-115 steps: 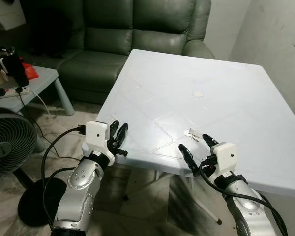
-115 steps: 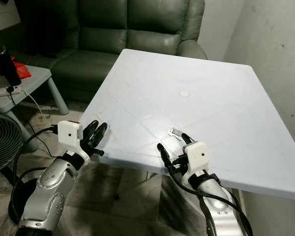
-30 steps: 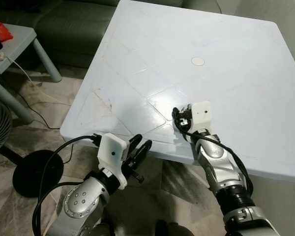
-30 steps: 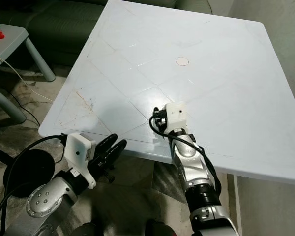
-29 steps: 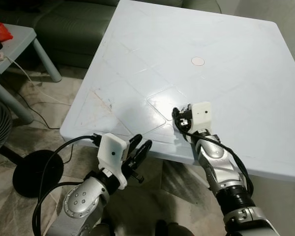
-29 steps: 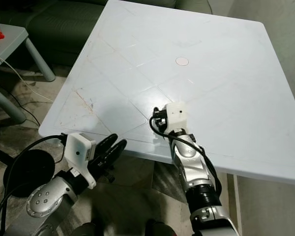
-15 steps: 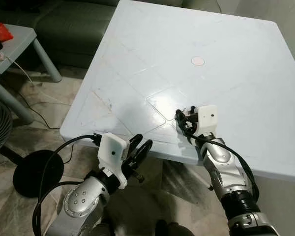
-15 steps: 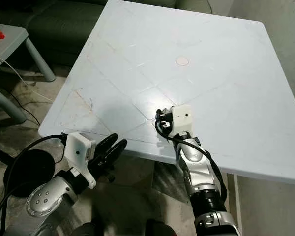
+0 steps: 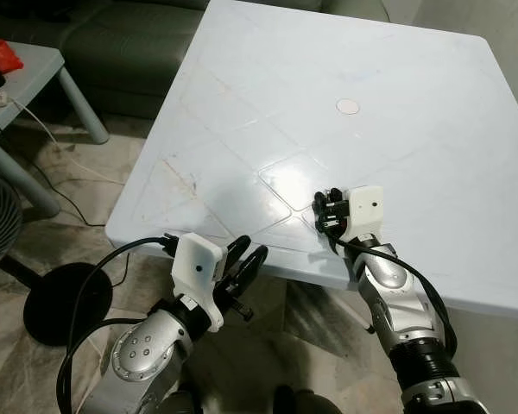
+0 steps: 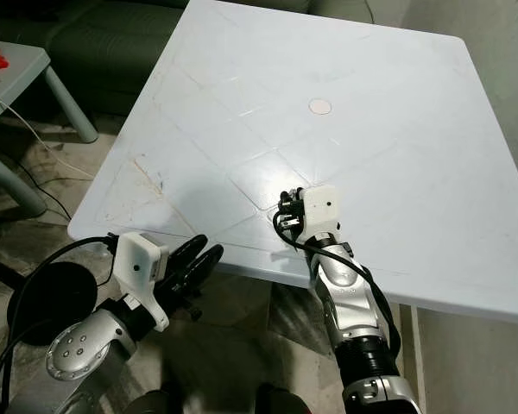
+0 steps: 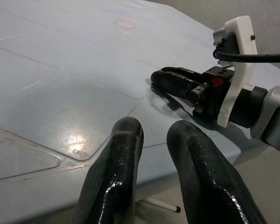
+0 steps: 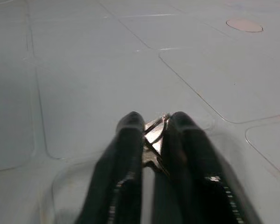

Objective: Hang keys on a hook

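Note:
On the white plastic table (image 9: pixel 414 112), close to its front edge, my right gripper (image 9: pixel 326 205) rests shut on the keys. The right wrist view shows a silver key (image 12: pixel 152 135) pinched between the two black fingertips (image 12: pixel 130 122), just above the tabletop. In the left wrist view the right gripper (image 11: pixel 157 79) lies low on the table. My left gripper (image 9: pixel 247 264) is held above the table's front edge, to the left of the right arm. Its fingers (image 11: pixel 123 140) stand slightly apart and hold nothing.
A small round cap (image 9: pixel 347 107) marks the table's middle. A green sofa (image 9: pixel 112 52) stands behind the table on the left, beside a grey side table (image 9: pixel 26 78). A black fan base (image 9: pixel 56 302) and cables lie on the tiled floor at left.
Early on the right gripper was open before the table and the key lay loose. Over the last second the shut gripper has drawn slightly right, toward the front edge.

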Robot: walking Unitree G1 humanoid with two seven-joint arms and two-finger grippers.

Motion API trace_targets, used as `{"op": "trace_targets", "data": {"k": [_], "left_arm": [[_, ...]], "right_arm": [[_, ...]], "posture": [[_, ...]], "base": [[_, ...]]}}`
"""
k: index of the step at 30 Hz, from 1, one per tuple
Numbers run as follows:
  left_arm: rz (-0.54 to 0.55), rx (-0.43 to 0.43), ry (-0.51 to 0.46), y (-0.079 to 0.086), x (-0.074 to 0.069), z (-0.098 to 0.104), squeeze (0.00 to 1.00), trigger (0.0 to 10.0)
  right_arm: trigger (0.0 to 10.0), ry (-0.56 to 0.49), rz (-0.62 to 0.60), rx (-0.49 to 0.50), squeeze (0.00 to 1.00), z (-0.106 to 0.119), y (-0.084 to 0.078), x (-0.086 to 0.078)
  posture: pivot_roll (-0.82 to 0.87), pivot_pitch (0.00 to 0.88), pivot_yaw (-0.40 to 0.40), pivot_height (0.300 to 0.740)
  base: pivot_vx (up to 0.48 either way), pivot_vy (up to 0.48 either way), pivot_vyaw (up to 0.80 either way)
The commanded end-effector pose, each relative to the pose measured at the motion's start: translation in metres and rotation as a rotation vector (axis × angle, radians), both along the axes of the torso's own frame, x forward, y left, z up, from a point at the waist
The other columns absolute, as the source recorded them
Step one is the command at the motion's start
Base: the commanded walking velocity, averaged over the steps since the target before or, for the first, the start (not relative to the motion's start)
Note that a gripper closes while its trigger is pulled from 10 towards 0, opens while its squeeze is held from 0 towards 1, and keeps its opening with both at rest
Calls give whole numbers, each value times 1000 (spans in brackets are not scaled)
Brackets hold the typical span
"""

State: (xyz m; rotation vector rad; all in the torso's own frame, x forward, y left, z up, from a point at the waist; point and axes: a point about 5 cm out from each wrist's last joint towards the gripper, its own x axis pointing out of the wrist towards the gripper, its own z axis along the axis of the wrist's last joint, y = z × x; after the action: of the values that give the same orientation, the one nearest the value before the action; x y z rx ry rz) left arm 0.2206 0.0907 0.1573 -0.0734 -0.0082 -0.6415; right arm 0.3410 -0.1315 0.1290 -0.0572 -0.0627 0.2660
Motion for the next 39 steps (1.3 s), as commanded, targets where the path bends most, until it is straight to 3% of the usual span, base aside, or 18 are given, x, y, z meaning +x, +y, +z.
{"op": "trace_targets", "data": {"k": [1,20,28,29,30,32,34,38,39], "left_arm": [[-11,-1,-4,-2,-3,3,0,10000],[-9,1,-9,-2,-2,3,0,10000],[26,21,-45,0,7,4,0,10000],[34,22,-51,1,9,4,0,10000],[84,34,-96,6,22,10,0,10000],[114,28,-114,10,31,14,0,10000],[123,23,-118,12,33,16,0,10000],[186,-12,-165,24,56,31,0,10000],[186,-12,-165,24,56,31,0,10000]], "right_arm": [[0,-3,2,-5,0,-1,-1,-3],[0,-15,-11,2,0,2,-2,-1],[0,-107,-48,23,0,22,-9,3],[0,-119,-54,31,0,26,-10,4],[0,-199,-66,31,0,45,-16,4],[0,-222,-71,37,0,53,-19,4],[0,-229,-71,42,0,57,-19,4],[0,-223,-72,76,0,73,-26,4],[0,-223,-72,76,0,73,-26,4]], "posture": [[67,255,-41,740],[70,249,-43,740],[57,225,-48,740],[56,222,-49,740],[47,205,-51,740],[46,202,-51,740],[46,202,-51,740],[27,168,-56,740],[27,168,-56,740]], "base": [[0,0,0],[0,0,0],[0,0,0],[0,0,0],[0,0,0],[0,0,0],[0,0,0],[0,0,0],[0,0,0]]}}
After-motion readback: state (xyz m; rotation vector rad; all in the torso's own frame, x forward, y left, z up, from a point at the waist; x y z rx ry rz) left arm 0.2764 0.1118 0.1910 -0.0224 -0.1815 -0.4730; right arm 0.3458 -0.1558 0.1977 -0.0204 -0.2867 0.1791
